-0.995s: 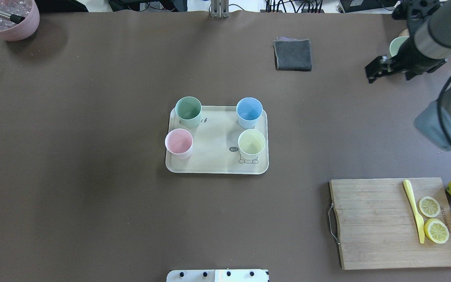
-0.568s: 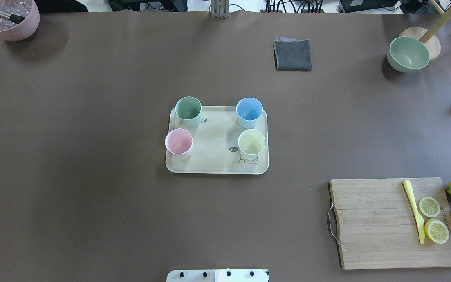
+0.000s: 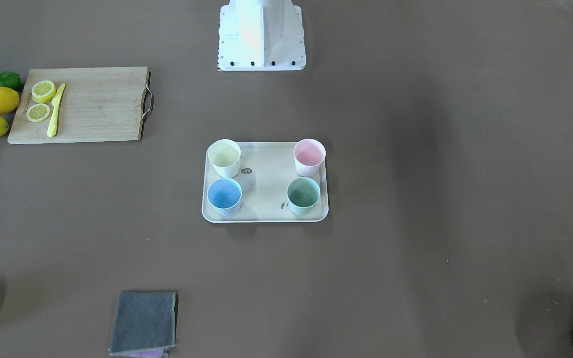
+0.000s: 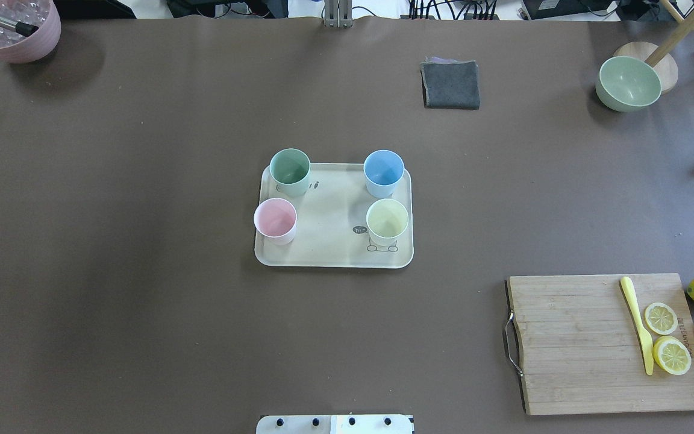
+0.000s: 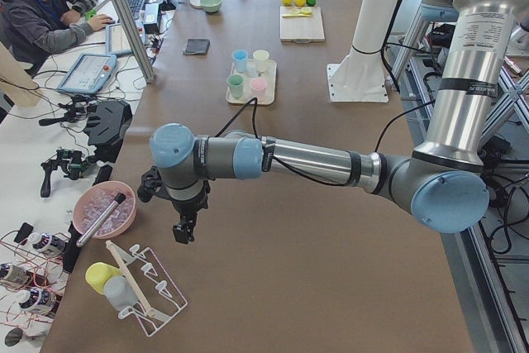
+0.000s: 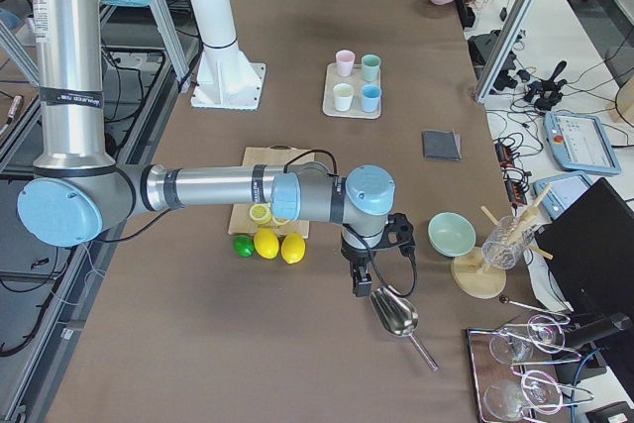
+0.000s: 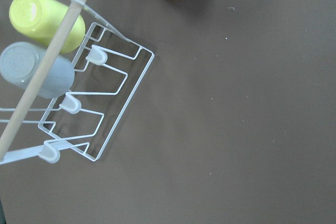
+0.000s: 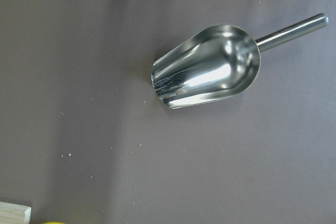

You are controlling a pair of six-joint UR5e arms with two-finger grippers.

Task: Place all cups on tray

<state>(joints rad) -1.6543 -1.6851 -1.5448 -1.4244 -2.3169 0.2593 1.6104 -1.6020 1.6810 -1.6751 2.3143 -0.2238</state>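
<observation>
All four cups stand upright on the cream tray at the table's middle: mint green, light blue, pink and pale yellow. The front-facing view shows the same tray with all four on it. My left gripper hangs over the table's left end, far from the tray. My right gripper hangs over the right end, above a metal scoop. Both show only in the side views, so I cannot tell whether they are open or shut.
A metal scoop lies under the right wrist. A white wire rack and a pink pot are at the left end. A cutting board with lemon slices, a sage bowl and a grey cloth lie to the right.
The right arm, over the sage bowl at the far right a second ago, has left the overhead view. The cups and tray have not moved.
</observation>
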